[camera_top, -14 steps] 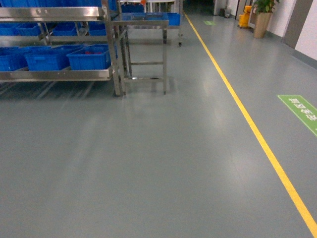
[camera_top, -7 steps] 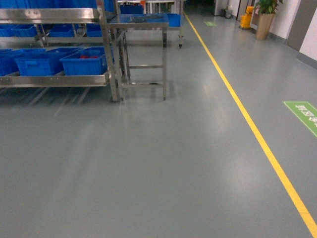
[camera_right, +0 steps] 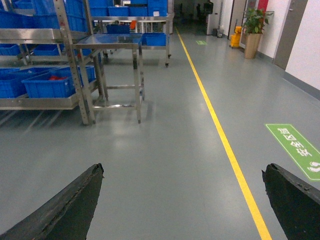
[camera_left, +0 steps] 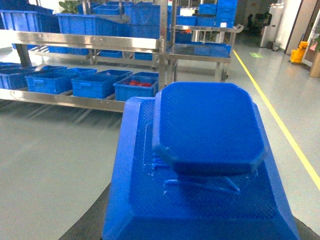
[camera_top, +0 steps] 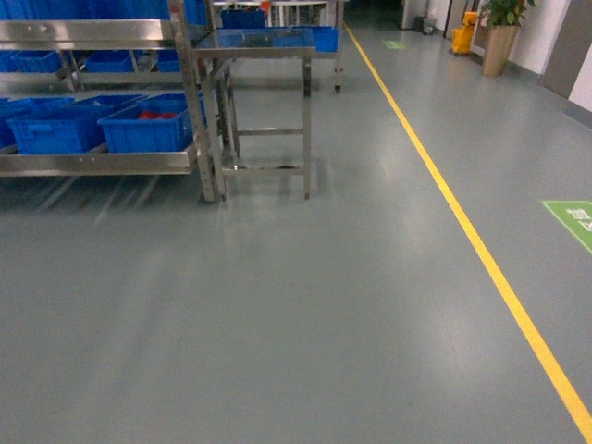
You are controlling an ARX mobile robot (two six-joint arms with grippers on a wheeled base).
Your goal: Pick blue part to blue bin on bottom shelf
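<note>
The blue part [camera_left: 207, 130], a large blocky piece with a raised octagonal top, fills the left wrist view. My left gripper [camera_left: 200, 222] is shut on it, and only dark finger [camera_left: 92, 222] edges show at its lower left and lower right. Ahead to the left, the bottom shelf [camera_top: 92, 163] of the steel rack holds a row of blue bins [camera_top: 143, 129]; the nearest one [camera_left: 136, 87] has red pieces inside. My right gripper [camera_right: 182, 172] hangs open over bare floor, holding nothing. Neither gripper shows in the head view.
A steel table [camera_top: 259, 42] stands just right of the rack's corner post [camera_top: 196, 111]. A yellow floor line [camera_top: 481, 250] runs along the right, with a green floor sign [camera_top: 573, 220] beyond it. A potted plant [camera_top: 499, 37] stands far back.
The rack, table and green sign have slid lower in the head view, and the rack also leftward, so my base has rolled forward across the floor.
</note>
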